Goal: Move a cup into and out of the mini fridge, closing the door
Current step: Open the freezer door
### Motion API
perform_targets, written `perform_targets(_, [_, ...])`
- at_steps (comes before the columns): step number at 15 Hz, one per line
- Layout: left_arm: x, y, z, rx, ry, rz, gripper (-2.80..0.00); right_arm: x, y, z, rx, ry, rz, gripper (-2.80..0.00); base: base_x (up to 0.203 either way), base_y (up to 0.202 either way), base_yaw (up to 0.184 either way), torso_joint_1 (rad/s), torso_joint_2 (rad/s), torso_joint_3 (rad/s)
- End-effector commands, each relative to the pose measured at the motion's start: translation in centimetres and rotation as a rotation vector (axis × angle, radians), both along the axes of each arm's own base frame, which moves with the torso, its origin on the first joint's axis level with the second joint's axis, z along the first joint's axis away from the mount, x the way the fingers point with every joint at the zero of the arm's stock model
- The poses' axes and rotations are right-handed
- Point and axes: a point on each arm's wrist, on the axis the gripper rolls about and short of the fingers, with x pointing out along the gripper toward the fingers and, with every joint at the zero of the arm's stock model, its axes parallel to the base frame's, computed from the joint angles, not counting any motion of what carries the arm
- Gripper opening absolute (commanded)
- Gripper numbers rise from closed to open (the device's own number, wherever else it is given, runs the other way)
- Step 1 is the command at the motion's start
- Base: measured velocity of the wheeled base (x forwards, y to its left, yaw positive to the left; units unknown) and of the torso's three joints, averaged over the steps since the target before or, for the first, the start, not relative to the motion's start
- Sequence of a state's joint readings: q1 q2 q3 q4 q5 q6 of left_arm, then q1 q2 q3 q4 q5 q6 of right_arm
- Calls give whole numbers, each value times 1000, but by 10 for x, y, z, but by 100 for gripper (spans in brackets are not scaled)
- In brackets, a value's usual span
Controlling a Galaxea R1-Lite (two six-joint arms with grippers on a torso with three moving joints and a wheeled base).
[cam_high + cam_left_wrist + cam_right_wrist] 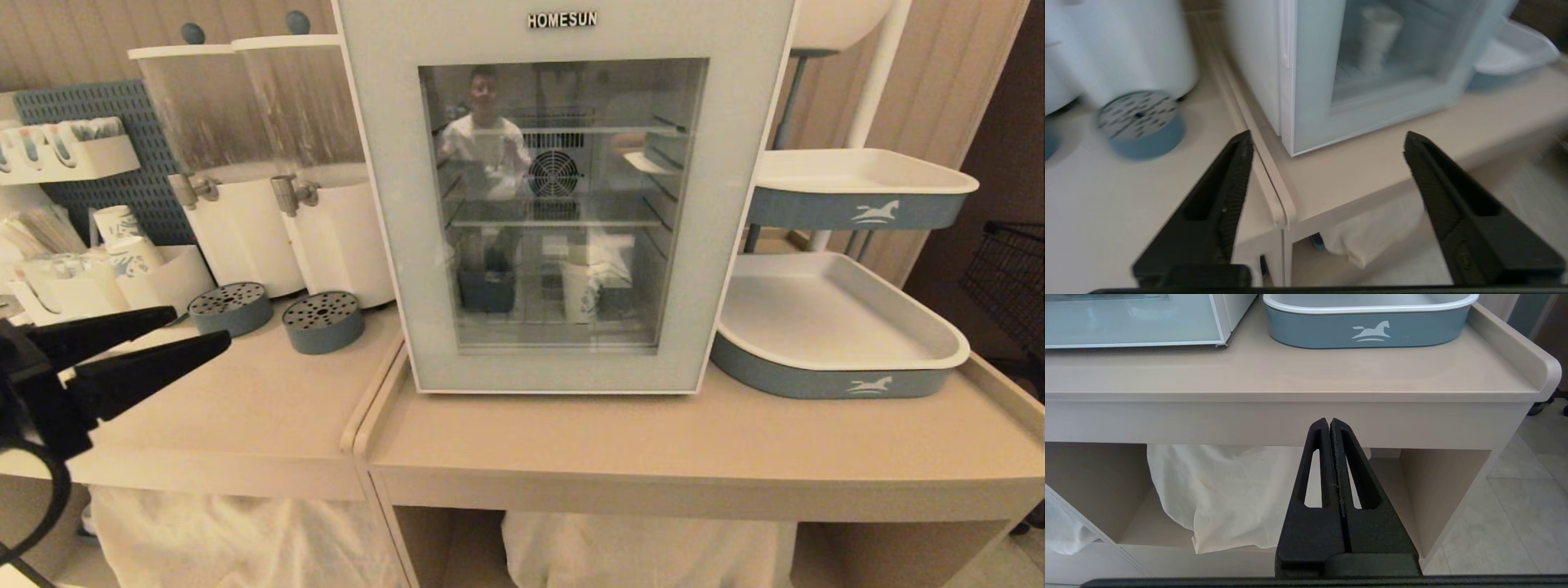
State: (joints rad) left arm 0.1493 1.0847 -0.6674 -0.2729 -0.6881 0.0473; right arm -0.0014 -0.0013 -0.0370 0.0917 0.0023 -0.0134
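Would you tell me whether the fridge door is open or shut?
Shut: the door sits flush against the mini fridge, with the cup visible behind its glass.

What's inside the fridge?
Through the closed door of the fridge you can see a white cup on the bottom, thin shelves and a round fan. Reflections on the glass hide the rest.

The cup [581,296] behind the door [392,204] glass is veiled by reflections, its print unreadable. The mini fridge [563,20] top is cut off. The left hand [200,331] arm leaves the frame at left.
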Motion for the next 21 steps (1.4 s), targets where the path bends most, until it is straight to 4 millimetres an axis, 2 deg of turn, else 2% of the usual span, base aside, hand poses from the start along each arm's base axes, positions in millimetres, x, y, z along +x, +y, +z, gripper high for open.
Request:
perform_targets(1, [42,23,-16,-17,56,-216,0,0,0,0,0,2,1,-280,0,0,0,0,0,0])
perform_targets(5, [87,42,-23,18,-34,-445,0,0,0,0,0,1,1,-280,0,0,0,0,0,0])
perform_targets(9, [131,27,-24,13,-66,-606,0,0,0,0,1,-3,2,-280,0,0,0,0,0,0])
perform_targets(12, [167,15,-33,41,-99,-669,0,0,0,0,1,-1,2,-280,0,0,0,0,0,0])
perform_targets(15, [204,12,-37,95,-182,-688,0,0,0,0,1,-3,2,-280,0,0,0,0,0,0])
perform_targets(18, [221,13,-35,108,-211,-693,0,0,0,0,1,-3,2,-280,0,0,0,0,0,0])
perform_targets(21, [225,16,-29,75,-182,-681,0,0,0,0,1,-1,2,-280,0,0,0,0,0,0])
